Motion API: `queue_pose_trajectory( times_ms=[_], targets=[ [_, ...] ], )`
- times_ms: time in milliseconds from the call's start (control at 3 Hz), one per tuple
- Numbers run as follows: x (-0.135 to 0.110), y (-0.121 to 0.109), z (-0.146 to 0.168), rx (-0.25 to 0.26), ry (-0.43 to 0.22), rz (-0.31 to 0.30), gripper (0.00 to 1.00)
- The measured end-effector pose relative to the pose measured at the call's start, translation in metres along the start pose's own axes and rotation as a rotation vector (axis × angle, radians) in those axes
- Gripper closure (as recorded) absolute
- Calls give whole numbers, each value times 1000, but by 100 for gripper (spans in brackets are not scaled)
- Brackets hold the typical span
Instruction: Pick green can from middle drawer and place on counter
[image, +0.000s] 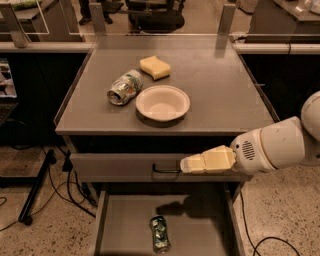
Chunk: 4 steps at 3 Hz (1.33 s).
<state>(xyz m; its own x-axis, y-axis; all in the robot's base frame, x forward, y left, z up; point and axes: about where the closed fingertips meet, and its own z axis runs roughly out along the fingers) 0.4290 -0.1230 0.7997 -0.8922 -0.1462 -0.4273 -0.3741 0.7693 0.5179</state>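
The green can (160, 233) lies on its side on the floor of the open middle drawer (120, 225), near the bottom edge of the view. The counter (220, 85) is the grey cabinet top above it. My gripper (186, 164) reaches in from the right on a white arm and hangs in front of the upper drawer front, above and a little right of the can, apart from it. It holds nothing that shows.
On the counter lie a paler white-and-green can (124, 87) on its side, a white bowl (163, 103) and a yellow sponge (154, 67). The upper drawer front has a black handle (165, 170). Cables and a stand foot lie on the floor at left.
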Motion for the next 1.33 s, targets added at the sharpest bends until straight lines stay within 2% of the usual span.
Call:
queue_pose_trajectory(
  times_ms=[333,667,1333],
  targets=[
    [6,6,-1,5,-36,-20,0],
    [47,10,69,11,6,35,0],
    [101,-1,161,77,75,68,0]
  ],
)
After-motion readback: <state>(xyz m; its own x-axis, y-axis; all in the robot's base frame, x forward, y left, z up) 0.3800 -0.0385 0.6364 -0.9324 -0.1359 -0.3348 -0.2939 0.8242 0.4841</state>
